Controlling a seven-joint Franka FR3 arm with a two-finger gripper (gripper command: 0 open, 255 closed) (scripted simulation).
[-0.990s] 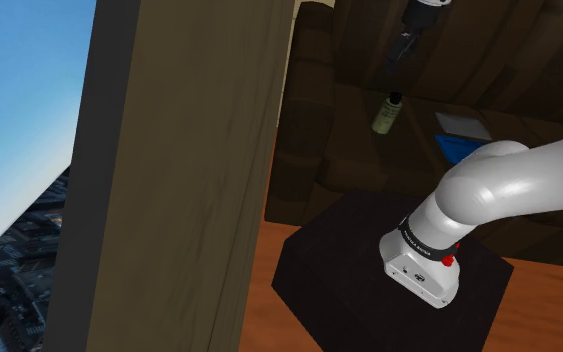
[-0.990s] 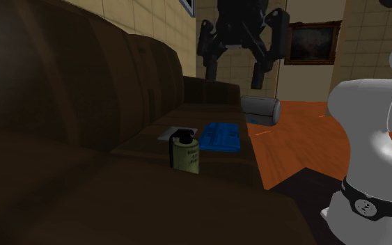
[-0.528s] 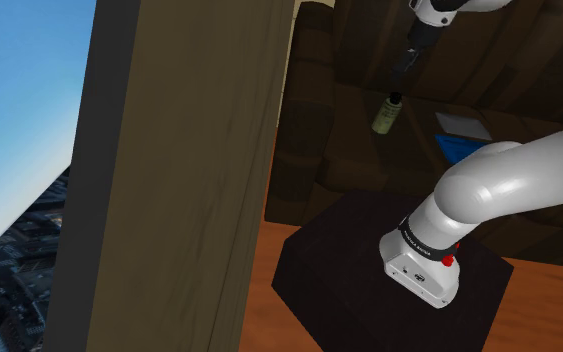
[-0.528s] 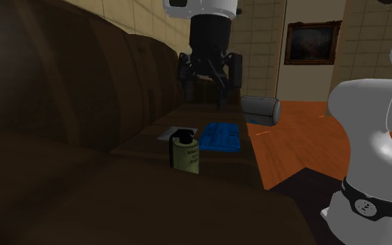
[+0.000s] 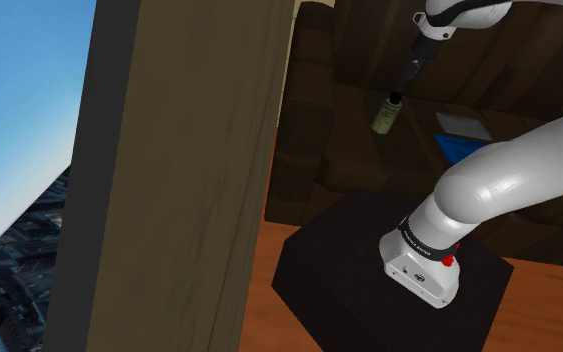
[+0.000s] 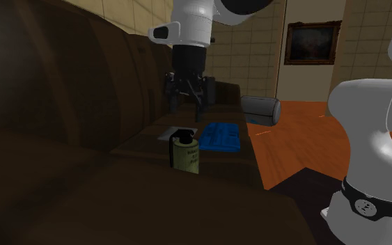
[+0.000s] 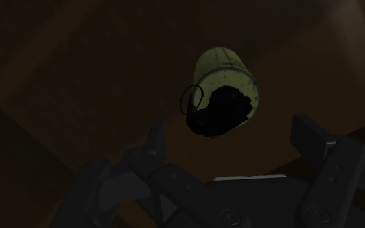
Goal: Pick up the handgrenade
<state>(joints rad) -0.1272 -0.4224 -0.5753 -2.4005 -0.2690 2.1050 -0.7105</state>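
Note:
The handgrenade (image 6: pixel 184 153) is a pale olive can with a black top and ring, standing upright on the dark brown couch seat (image 6: pixel 152 143). It also stands in the shoulder view as the handgrenade (image 5: pixel 387 112). My gripper (image 6: pixel 185 104) hangs open a short way above and behind it, fingers pointing down. In the shoulder view the gripper (image 5: pixel 410 78) sits just above the can. Seen from the wrist, the handgrenade (image 7: pixel 223 98) lies ahead of the spread fingers (image 7: pixel 310 136), which do not touch it.
A blue tray (image 6: pixel 221 136) and a white sheet (image 6: pixel 170 132) lie on the seat just beyond the can. A grey cylinder (image 6: pixel 260 109) rests farther back. The couch back (image 6: pixel 62 76) rises alongside. A wooden post (image 5: pixel 179 180) blocks the shoulder view's left.
The gripper has come down and toward the second exterior view's left, from high near the wall to just above the handgrenade. Its fingers remain apart. The can has not moved.

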